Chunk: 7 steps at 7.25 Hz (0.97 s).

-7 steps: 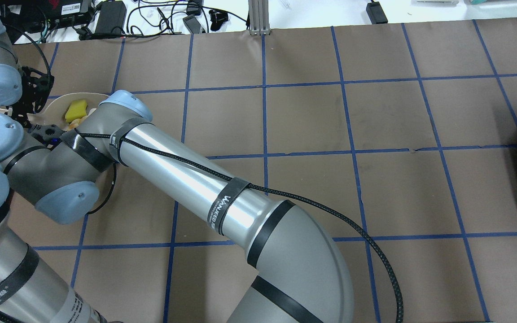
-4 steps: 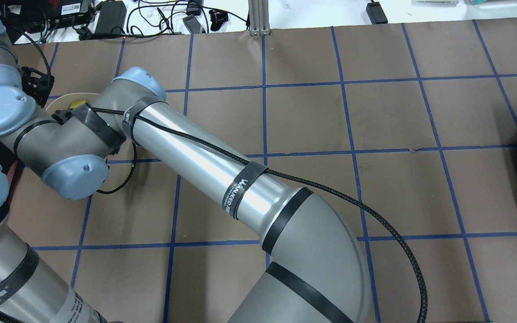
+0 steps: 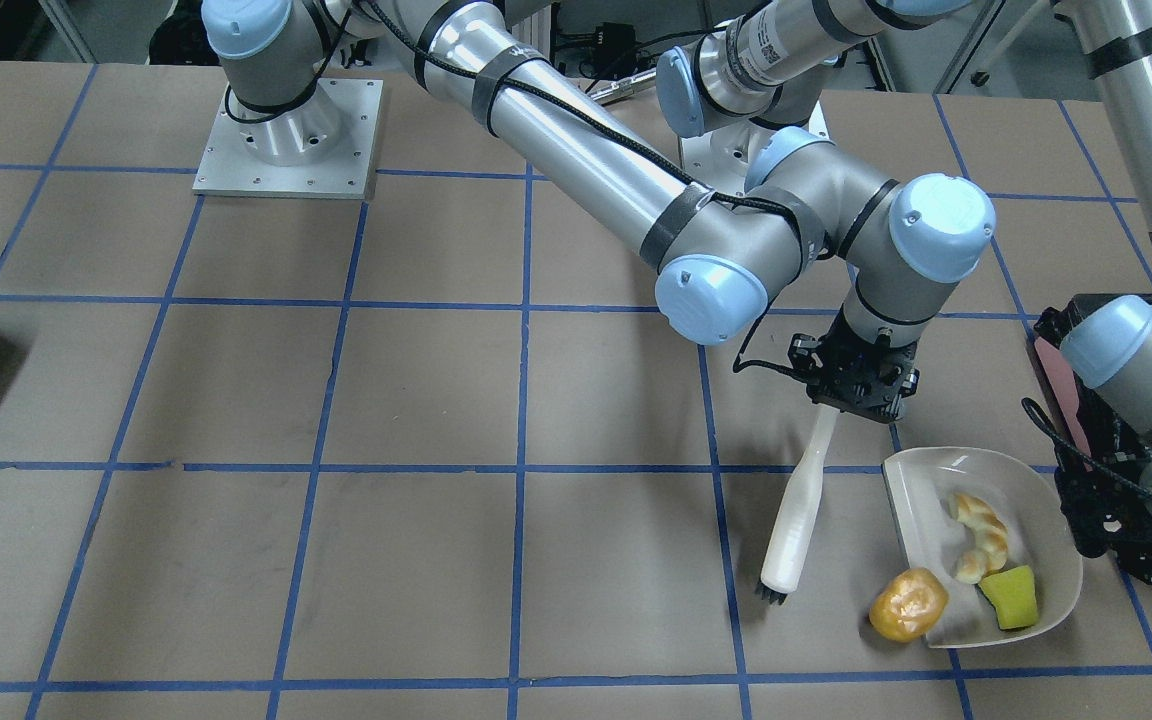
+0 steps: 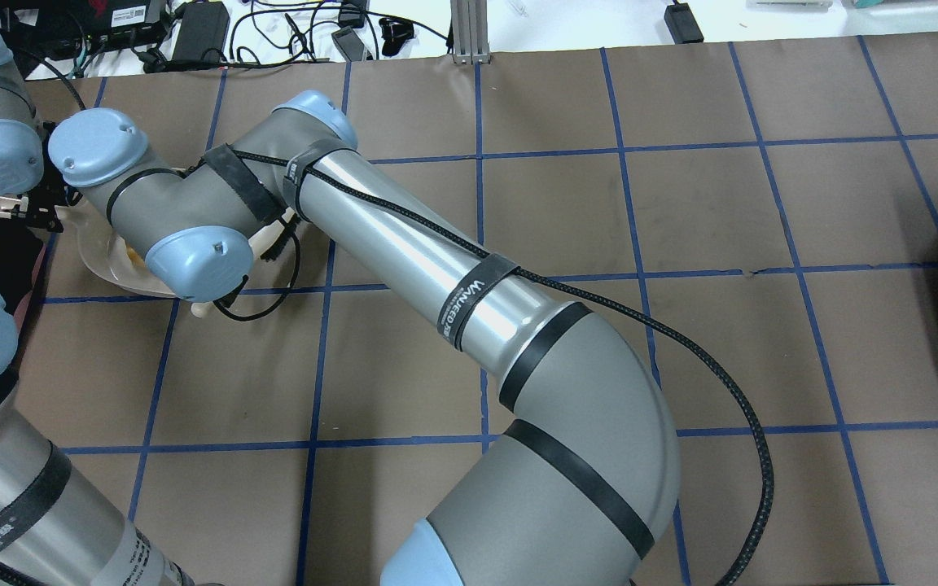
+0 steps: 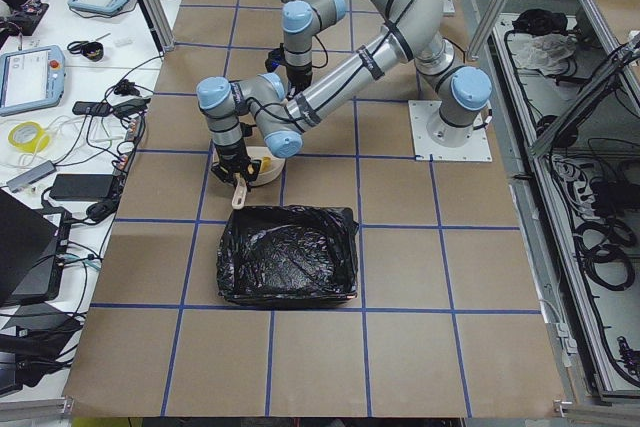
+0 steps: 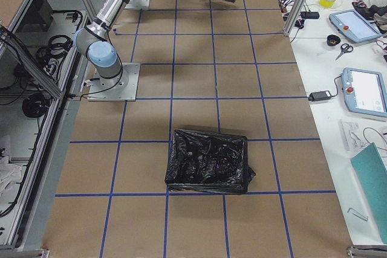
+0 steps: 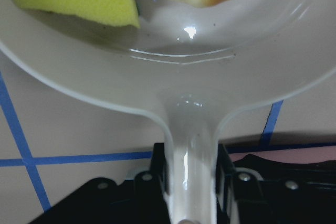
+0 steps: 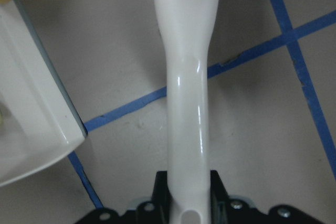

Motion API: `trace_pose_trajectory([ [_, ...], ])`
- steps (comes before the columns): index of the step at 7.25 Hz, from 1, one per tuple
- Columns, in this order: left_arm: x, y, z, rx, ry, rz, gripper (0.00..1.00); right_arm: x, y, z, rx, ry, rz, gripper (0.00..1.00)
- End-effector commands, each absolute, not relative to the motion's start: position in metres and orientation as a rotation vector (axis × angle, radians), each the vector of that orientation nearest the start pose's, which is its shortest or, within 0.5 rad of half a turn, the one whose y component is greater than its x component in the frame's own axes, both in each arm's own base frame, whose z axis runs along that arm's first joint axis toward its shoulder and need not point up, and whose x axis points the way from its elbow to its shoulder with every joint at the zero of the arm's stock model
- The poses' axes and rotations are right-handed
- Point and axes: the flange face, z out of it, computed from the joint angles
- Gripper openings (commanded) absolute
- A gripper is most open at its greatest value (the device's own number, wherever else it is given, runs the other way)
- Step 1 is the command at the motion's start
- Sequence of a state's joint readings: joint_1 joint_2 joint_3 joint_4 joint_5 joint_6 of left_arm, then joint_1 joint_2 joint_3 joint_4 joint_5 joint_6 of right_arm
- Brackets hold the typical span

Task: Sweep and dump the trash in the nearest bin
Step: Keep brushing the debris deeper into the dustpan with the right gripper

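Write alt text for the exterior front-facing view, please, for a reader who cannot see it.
The right end effector grips a white brush beside a dustpan holding a croissant piece and a yellow sponge wedge; a golden-brown lump sits at the pan's open edge.

Brown surface (image 3: 436,380) gridded with blue tape (image 3: 526,400); on it a black-lined bin (image 5: 288,257), a grey base plate (image 3: 336,150), and a lump (image 3: 908,604) at the dustpan's (image 3: 1036,510) lip.
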<state>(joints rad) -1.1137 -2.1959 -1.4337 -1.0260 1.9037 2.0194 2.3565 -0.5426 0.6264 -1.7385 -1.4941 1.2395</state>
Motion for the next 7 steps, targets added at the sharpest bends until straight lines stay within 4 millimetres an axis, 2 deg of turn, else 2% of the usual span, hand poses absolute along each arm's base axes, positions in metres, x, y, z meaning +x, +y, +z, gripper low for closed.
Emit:
trace_pose_trajectory([
  [1,0.218,-0.673,0.234,2.066,2.103,0.436,0.00,0.708,-0.533,0.244,0.703,2.895,-0.015,0.00],
  [2,0.218,-0.673,0.234,2.065,2.104,0.436,0.00,0.710,-0.537,0.252,0.652,2.891,-0.038,0.00],
  [3,0.218,-0.673,0.234,2.065,2.104,0.436,0.00,0.706,-0.547,0.250,0.580,2.907,-0.066,0.00],
  [4,0.218,-0.673,0.234,2.065,2.104,0.436,0.00,0.711,-0.552,0.238,0.539,2.895,-0.095,0.00],
  [7,0.218,-0.672,0.234,2.061,2.109,0.436,0.00,0.717,-0.561,0.236,0.447,2.882,-0.139,0.00],
])
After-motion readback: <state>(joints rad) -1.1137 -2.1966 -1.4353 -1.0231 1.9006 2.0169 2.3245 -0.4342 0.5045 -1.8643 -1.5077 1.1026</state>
